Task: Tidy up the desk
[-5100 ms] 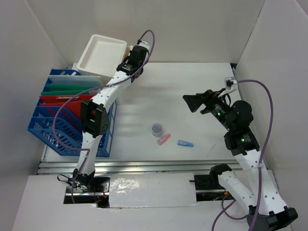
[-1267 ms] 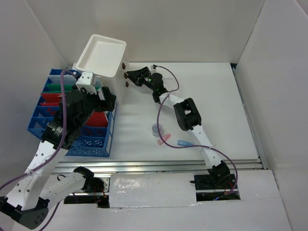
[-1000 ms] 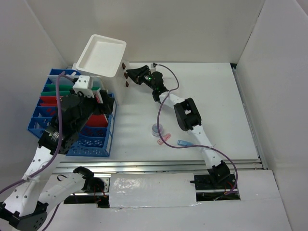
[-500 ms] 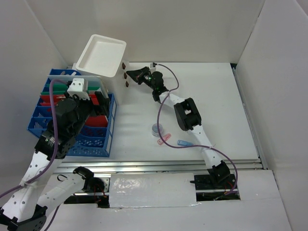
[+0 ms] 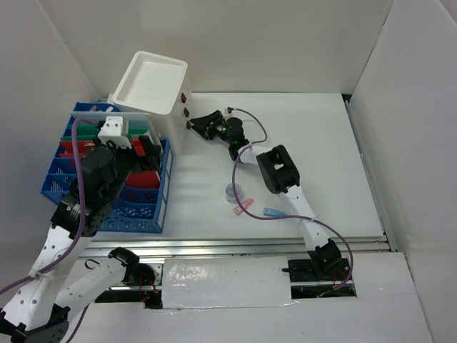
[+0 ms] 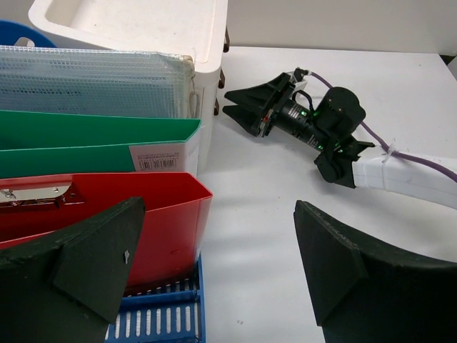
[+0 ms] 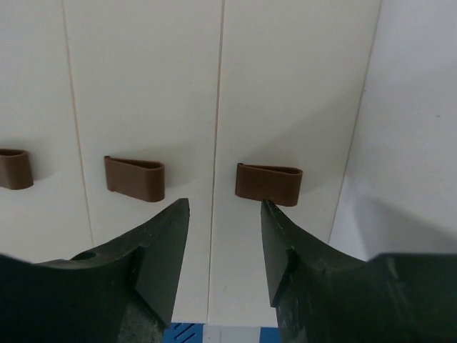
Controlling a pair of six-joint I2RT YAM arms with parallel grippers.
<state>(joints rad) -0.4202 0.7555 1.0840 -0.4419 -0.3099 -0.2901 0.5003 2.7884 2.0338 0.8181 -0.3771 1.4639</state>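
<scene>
We see the right gripper with its jaws partway apart and nothing between them. Just past the tip of one finger sits a brown handle. It is close to the tip, but we cannot tell whether they touch. A second handle sits past the other tip. Both handles are on the front of the white drawer box.

The left gripper is spread wide and grips nothing. Below the finger on the left of its wrist view stands a red folder, with a green folder beyond it. Both stand in the blue rack.

Below its other finger, and ahead of both jaws, lies the desk, which carries the rack and the box. Well behind the right gripper, beside its arm, a round cup, a pink clip and a blue piece lie near one another on the desk.
</scene>
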